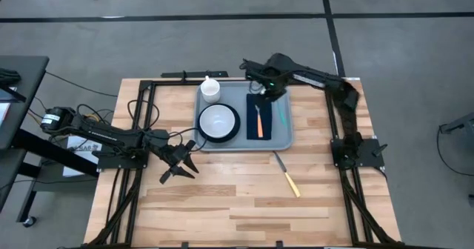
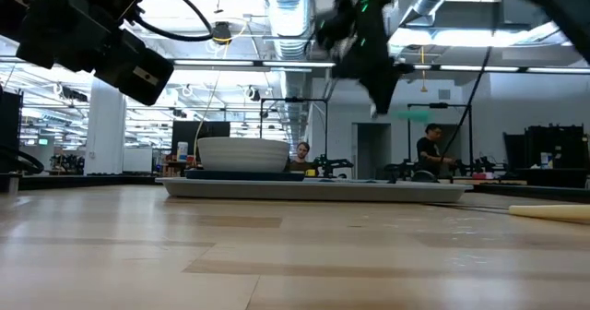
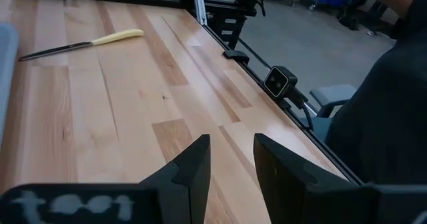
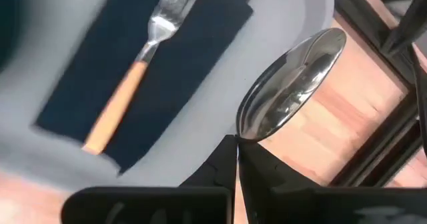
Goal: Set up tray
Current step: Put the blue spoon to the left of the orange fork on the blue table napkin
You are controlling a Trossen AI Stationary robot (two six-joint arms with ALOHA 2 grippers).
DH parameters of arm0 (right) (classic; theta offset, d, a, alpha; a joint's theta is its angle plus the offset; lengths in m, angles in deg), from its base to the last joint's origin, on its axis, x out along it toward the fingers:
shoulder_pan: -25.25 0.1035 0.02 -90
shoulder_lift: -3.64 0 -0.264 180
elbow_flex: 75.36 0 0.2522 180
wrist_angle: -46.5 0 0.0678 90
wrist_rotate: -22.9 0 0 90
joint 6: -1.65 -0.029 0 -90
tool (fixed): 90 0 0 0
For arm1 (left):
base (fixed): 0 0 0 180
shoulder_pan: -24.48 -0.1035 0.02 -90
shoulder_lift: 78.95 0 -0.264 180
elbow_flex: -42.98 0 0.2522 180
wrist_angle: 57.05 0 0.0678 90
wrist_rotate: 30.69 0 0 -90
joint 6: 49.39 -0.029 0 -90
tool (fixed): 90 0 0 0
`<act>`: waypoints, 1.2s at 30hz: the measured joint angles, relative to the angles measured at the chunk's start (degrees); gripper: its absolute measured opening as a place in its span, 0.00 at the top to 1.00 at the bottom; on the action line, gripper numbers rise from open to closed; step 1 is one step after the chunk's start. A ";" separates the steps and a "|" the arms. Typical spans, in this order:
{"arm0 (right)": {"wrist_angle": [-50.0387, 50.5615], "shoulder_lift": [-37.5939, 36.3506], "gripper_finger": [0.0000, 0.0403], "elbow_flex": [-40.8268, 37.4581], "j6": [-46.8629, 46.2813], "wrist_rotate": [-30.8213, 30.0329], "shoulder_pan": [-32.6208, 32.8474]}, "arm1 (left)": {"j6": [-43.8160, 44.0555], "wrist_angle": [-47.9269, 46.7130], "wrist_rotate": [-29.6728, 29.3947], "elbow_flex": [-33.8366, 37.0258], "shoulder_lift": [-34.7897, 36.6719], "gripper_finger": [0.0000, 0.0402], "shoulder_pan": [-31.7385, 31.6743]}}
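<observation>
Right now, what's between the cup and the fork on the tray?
In the high view, bare tray floor and then a strip of the napkin lie between the cup and the fork; the bowl sits off to one side.

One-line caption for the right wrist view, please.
Right tool shut on a spoon above the tray, beside a fork on the napkin.

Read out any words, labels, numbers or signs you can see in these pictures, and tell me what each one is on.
No text can be read for certain.
Pale marks on the left gripper's housing, in its own wrist view: blurred, unreadable.
White label on the left arm's base, high view: too small to read.
Tray, spoon, fork, knife: no lettering shows.
</observation>
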 joint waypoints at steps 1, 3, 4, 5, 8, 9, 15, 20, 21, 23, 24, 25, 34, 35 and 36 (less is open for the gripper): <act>-0.60 -2.72 1.00 -1.97 -0.07 0.00 0.58 | 0.38 0.02 0.00 0.00 0.00 0.74 0.00; -3.12 -9.30 1.00 -7.02 -0.90 -0.15 1.61 | 1.15 -0.02 0.00 0.00 0.00 0.74 0.00; -5.94 -13.14 1.00 -10.58 -1.79 -0.85 2.05 | 1.37 -0.02 0.00 0.00 0.00 0.74 0.00; -9.40 -16.96 1.00 -14.94 -2.73 -1.52 2.43 | 1.66 -0.02 0.10 0.00 0.00 0.74 0.02; -25.98 -28.25 1.00 -31.78 -5.39 -1.45 2.71 | 2.20 -0.02 0.16 0.00 0.00 0.74 0.02; -33.22 -31.48 1.00 -38.08 -6.35 -0.28 2.25 | 2.22 -0.02 0.17 0.00 0.00 0.74 0.02; -65.41 -37.25 1.00 -58.95 -13.30 8.78 -2.53 | 3.32 0.11 -0.11 0.00 0.00 0.74 0.02; -61.47 -29.32 1.00 -51.73 -12.66 9.12 -1.61 | 3.81 0.13 -0.15 0.00 0.00 0.74 0.04; -60.05 -27.10 1.00 -49.11 -12.07 9.29 -1.23 | 3.78 0.13 -0.17 0.00 0.00 0.74 0.04; -55.50 -22.35 1.00 -43.06 -10.70 9.43 -1.02 | 3.37 0.13 -0.28 0.00 0.00 0.74 0.04; -52.73 -19.83 1.00 -39.78 -10.03 9.65 -1.00 | 3.14 0.13 -0.29 0.00 0.00 0.74 0.04; -49.46 -17.31 1.00 -36.36 -9.34 9.64 -1.00 | 3.03 0.13 -0.28 0.00 0.00 0.74 0.04; -34.81 0.04 1.00 -16.10 -5.26 11.35 -1.02 | 2.74 -0.04 -0.26 0.00 0.00 0.74 0.04; -35.00 1.33 1.00 -15.37 -4.64 12.54 -1.05 | 2.74 -0.05 -0.26 0.00 0.00 0.74 0.04; -34.91 2.36 1.00 -14.93 -4.32 13.48 -1.05 | 2.74 -0.07 -0.26 0.00 0.00 0.74 0.04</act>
